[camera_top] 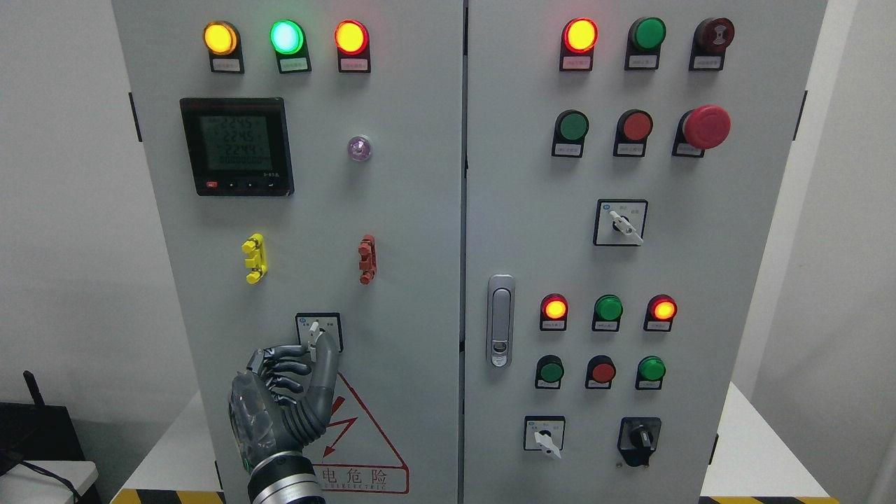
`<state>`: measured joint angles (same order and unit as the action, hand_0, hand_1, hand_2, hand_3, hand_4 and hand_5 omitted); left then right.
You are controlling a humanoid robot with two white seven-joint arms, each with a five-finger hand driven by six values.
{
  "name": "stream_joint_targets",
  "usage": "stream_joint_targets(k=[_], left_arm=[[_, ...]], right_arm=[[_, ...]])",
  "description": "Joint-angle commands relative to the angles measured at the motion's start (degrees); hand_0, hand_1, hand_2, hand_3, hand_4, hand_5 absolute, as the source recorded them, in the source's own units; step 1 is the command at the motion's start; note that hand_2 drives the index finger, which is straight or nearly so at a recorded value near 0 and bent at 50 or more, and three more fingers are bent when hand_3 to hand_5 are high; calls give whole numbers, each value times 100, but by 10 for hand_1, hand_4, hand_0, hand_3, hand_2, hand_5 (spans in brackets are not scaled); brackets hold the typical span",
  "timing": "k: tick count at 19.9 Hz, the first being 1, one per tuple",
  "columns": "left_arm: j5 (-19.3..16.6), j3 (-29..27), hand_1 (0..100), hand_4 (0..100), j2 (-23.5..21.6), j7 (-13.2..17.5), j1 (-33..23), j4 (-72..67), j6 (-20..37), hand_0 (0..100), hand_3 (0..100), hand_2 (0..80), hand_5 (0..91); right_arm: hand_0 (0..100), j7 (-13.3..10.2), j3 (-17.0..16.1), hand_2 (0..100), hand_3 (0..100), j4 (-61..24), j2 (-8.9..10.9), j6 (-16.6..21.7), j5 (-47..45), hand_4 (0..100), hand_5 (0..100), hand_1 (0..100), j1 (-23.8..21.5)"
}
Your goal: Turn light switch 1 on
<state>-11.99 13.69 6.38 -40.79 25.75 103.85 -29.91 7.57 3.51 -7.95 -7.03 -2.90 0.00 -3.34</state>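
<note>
At lower left of the frame, the left robot hand [290,392] is pinching the small, stiff white rotary switch knob [314,339] on the grey cabinet door [308,210], likely needing a firm twist.

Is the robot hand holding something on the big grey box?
Yes. The left robot hand pinches the small white rotary switch knob on the grey cabinet door, fingertips on the knob's lever.
</note>
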Motion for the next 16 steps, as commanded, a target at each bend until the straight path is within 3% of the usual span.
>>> stream_joint_targets(k=[1, 16], left_arm=[[4, -7, 467, 803, 4, 45, 36, -40, -58, 100, 720, 517, 786], [-23, 11, 440, 804, 4, 98, 168, -75, -304, 162, 724, 539, 785]], right_arm=[[120, 34, 0, 0, 0, -5, 0, 0, -97, 0, 0, 389, 0], [120, 25, 0, 0, 0, 4, 0, 0, -106, 0, 0, 389, 0]])
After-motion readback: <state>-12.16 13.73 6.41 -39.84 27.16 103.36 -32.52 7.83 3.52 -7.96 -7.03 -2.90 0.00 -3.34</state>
